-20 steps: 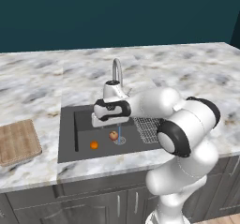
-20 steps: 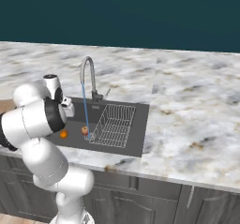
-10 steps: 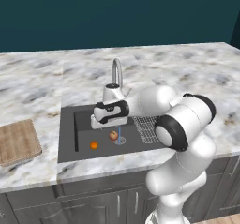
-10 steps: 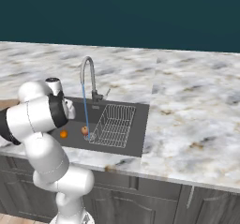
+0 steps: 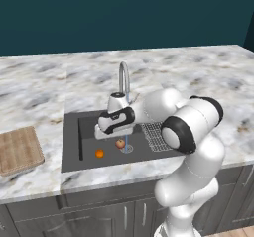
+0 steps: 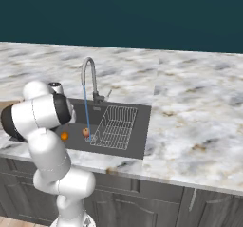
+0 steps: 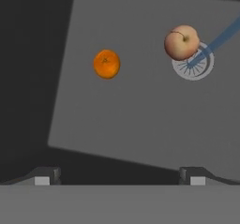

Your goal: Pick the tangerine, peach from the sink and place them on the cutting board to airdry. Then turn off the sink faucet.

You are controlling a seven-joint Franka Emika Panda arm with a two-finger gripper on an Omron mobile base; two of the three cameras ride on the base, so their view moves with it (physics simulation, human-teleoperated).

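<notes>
The tangerine [image 7: 107,64] and the peach [image 7: 181,42] lie apart on the sink [image 7: 131,115] floor, the peach beside the drain [image 7: 199,64].

cutting board [image 5: 19,150] cut by edge

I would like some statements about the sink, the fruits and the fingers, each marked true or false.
1. The tangerine lies on the cutting board. False: it lies in the sink.
2. The peach lies beside the round drain. True.
3. Water runs from the sink faucet. True.
4. The gripper is shut on the peach. False: its fingers stand open above the basin, holding nothing.
5. The cutting board carries no fruit. True.
</notes>
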